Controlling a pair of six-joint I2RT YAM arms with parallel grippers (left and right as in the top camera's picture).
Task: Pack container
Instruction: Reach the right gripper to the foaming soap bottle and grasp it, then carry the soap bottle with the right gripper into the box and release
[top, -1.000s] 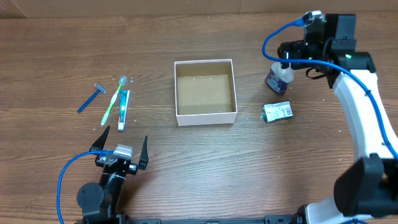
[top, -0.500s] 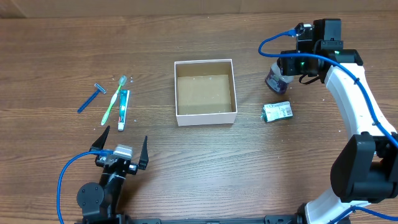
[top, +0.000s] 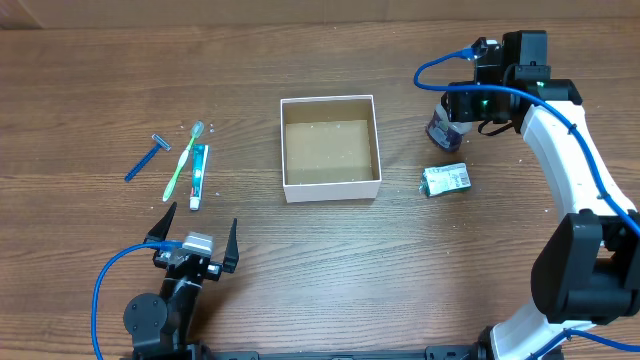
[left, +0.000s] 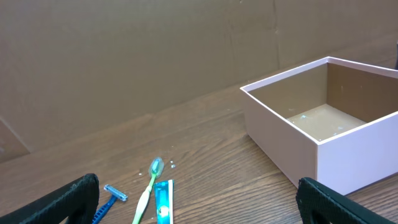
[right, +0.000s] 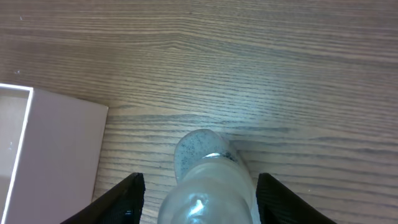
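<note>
The container (top: 331, 189), a square white box with a brown floor, sits mid-table and holds nothing; it also shows in the left wrist view (left: 280, 143) and the right wrist view (right: 56, 155). My right gripper (top: 462, 105) is open, its fingers (right: 200, 186) on either side of a clear bottle (right: 208, 180) with gaps both sides. The bottle (top: 441, 125) stands upright to the right of the container. My left gripper (top: 198, 225) is open and empty near the front left (left: 199, 205).
A green toothbrush (top: 183, 160), a toothpaste tube (top: 198, 175) and a blue razor (top: 146, 158) lie left of the container, also seen from the left wrist: toothbrush (left: 148, 186), tube (left: 163, 202), razor (left: 112, 198). A green packet (top: 446, 179) lies below the bottle.
The right arm has swung in and come down over the bottle, so its open fingers now straddle it. The left arm has not moved.
</note>
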